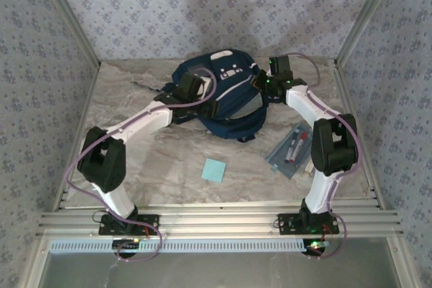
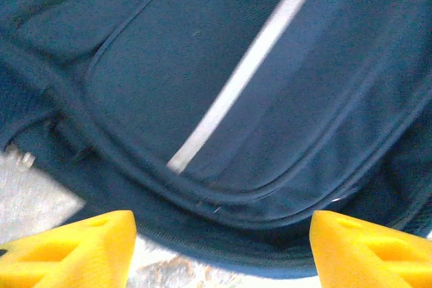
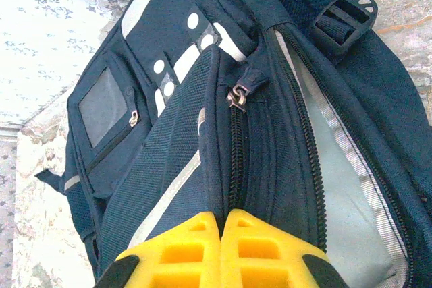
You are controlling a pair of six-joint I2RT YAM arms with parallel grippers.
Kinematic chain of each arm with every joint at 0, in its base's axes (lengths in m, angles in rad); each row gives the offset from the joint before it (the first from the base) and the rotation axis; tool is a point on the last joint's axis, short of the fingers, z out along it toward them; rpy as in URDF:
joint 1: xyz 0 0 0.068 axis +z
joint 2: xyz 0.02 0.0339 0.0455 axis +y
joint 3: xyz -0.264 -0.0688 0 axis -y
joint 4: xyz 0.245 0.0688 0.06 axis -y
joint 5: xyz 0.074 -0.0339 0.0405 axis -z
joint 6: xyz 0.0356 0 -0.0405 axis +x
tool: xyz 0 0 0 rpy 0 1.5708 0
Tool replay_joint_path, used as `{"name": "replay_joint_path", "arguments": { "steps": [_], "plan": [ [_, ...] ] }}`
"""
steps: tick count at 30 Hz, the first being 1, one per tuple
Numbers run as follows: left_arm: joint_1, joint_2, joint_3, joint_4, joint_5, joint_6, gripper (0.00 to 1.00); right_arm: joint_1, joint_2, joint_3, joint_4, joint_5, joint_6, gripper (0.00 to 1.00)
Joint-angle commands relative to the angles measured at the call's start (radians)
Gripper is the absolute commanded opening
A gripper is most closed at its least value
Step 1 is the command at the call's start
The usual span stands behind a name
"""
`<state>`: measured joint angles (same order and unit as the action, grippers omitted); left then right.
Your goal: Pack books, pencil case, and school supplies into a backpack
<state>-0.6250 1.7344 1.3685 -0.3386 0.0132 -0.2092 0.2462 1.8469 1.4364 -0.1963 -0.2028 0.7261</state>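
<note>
The navy backpack (image 1: 226, 99) with white trim lies at the back middle of the table, its main compartment unzipped and the pale grey lining (image 3: 341, 187) showing. My right gripper (image 3: 221, 217) is shut on a fold of the backpack (image 3: 169, 139) beside the zipper, just below the metal zipper pull (image 3: 237, 96). It sits at the bag's right side (image 1: 262, 83). My left gripper (image 2: 219, 254) stands open low at the bag's left edge, with the backpack (image 2: 202, 65) just beyond its yellow fingers (image 2: 74, 247). The pencil case (image 1: 293, 148) lies to the right. The small light-blue pad (image 1: 214, 169) lies in front. The books are out of view.
Marble-patterned tabletop (image 1: 155, 160) runs between the bag and the near rail. A dark backpack strap with a buckle (image 3: 344, 18) trails at the bag's right side. Patterned walls close in the left, back and right sides.
</note>
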Motion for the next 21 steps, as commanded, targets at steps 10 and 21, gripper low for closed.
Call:
{"name": "replay_joint_path", "arguments": {
  "steps": [10,21],
  "plan": [
    [-0.191,0.253,0.263,-0.061,-0.212,0.200,0.73,0.001,0.007,0.071,0.087,-0.050,0.060,0.00],
    [-0.219,0.474,0.422,-0.035,-0.641,0.242,0.71,-0.001,-0.011,0.040,0.110,-0.073,0.091,0.00]
  ]
}}
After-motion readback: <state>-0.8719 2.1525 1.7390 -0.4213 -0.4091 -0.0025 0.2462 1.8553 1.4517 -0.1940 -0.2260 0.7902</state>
